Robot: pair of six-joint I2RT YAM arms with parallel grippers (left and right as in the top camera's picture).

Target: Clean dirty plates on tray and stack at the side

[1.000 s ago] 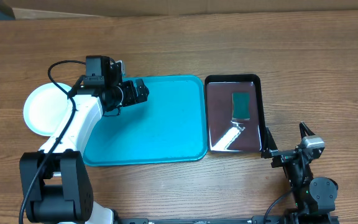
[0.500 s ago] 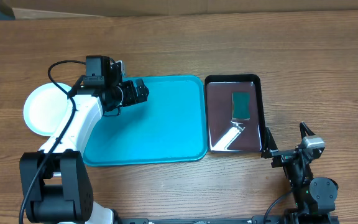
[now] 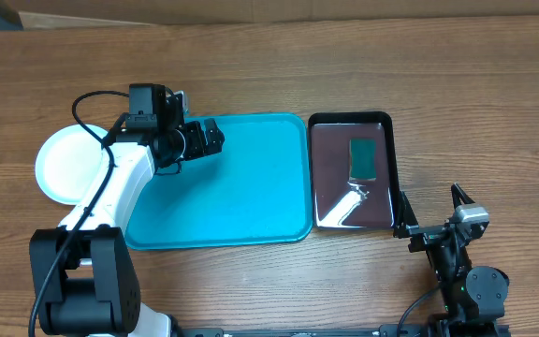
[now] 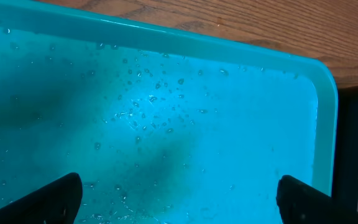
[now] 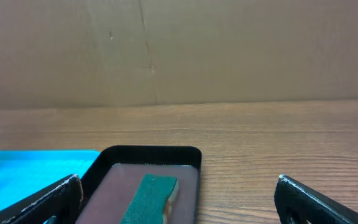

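Observation:
The turquoise tray (image 3: 241,192) lies mid-table with nothing on it; it fills the left wrist view (image 4: 185,112), wet with small droplets. A round white plate (image 3: 64,167) sits on the table left of the tray; whether other plates lie under it cannot be told. My left gripper (image 3: 211,137) is open and empty over the tray's far-left corner; its fingertips show at the bottom of the left wrist view (image 4: 179,198). My right gripper (image 3: 429,213) is open and empty near the front right of the table, its fingers wide in the right wrist view (image 5: 179,199).
A smaller black glossy tray (image 3: 321,201) stands right of the turquoise tray, holding brownish water and a green sponge (image 3: 363,157); both show in the right wrist view, the tray (image 5: 104,171) and the sponge (image 5: 149,198). A cardboard wall (image 5: 179,50) lines the far edge.

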